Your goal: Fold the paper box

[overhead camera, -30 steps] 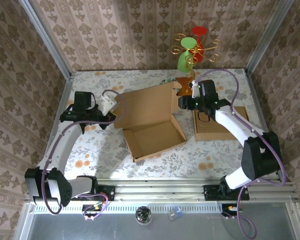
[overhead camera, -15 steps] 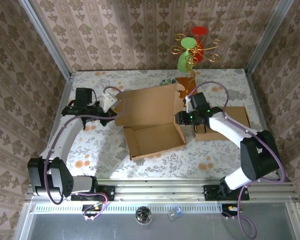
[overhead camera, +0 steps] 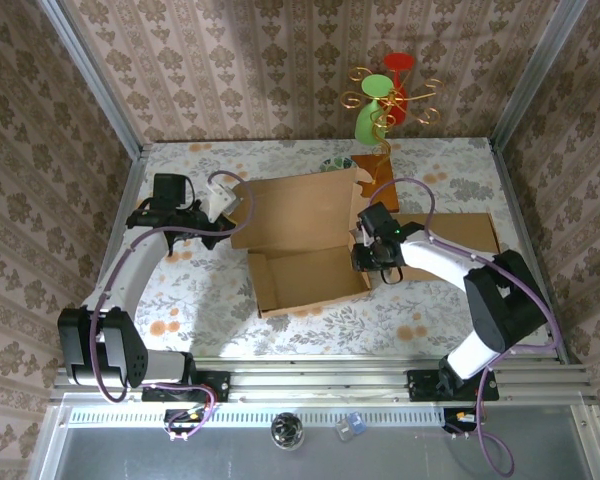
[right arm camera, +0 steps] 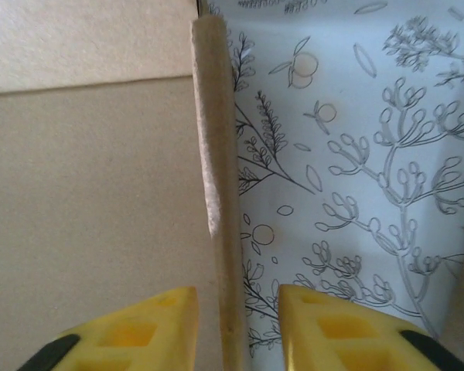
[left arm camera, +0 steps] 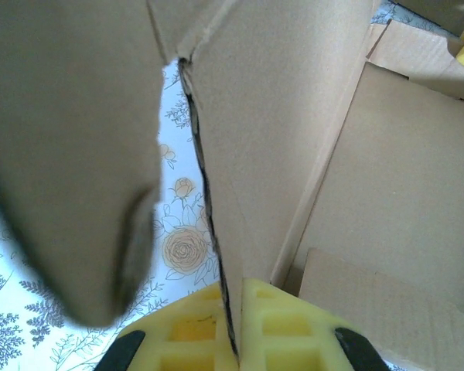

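The right fingers have swung in to straddle the right wall of the paper box mid-worktop, narrowing but not yet pinching. The left fingers stay clenched on its lid flap, so wall folding looks ready to begin.

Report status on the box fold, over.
Left pincer shut on a paper box flap. Right pincer open, astride the box's right wall. Lid open, not folded. Flat cardboard beside the box, under the right arm.
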